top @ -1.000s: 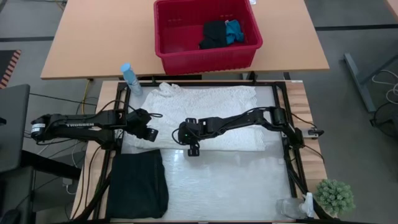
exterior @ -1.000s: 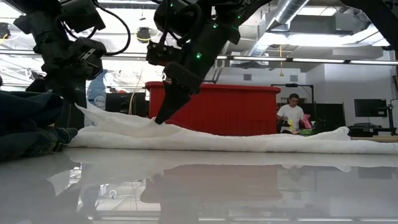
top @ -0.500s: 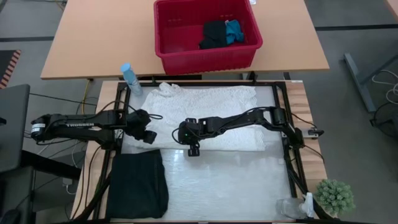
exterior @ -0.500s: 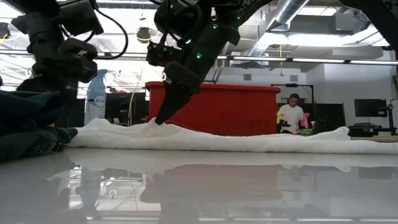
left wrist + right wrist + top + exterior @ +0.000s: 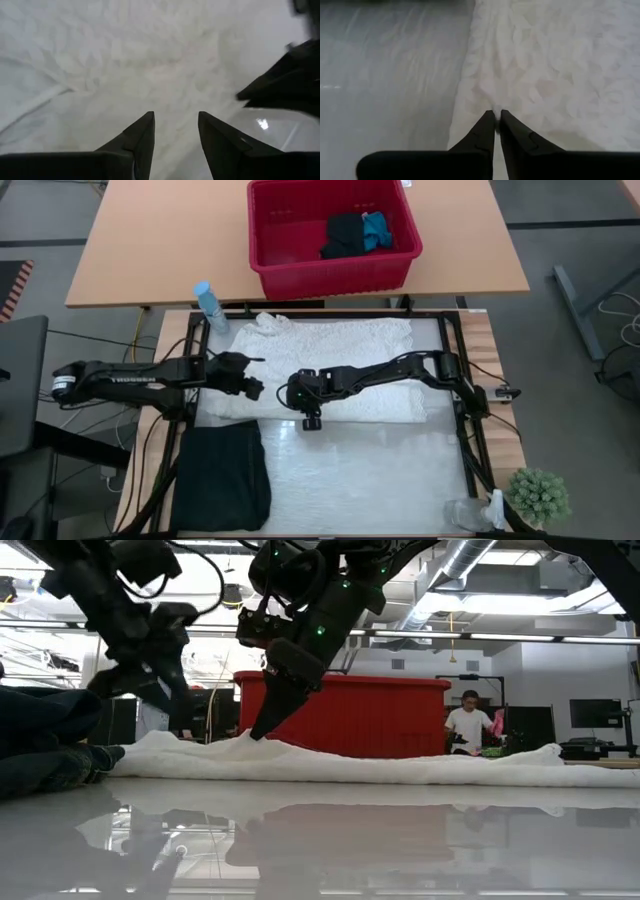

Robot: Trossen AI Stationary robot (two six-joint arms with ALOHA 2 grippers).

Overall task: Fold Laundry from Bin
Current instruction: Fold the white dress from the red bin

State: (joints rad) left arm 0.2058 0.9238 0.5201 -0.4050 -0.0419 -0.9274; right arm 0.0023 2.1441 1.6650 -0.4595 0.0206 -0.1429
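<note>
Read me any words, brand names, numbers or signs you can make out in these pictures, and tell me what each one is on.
"TROSSEN": white lettering along the left arm in the high view, small but legible.
Spray bottle label: too small to read.
Screens and signs in the room behind, low view: too blurred to read.
Nothing readable in either wrist view.

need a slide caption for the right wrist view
Right gripper pinching the front edge of the white crinkled garment, where it meets the glossy table surface.
</note>
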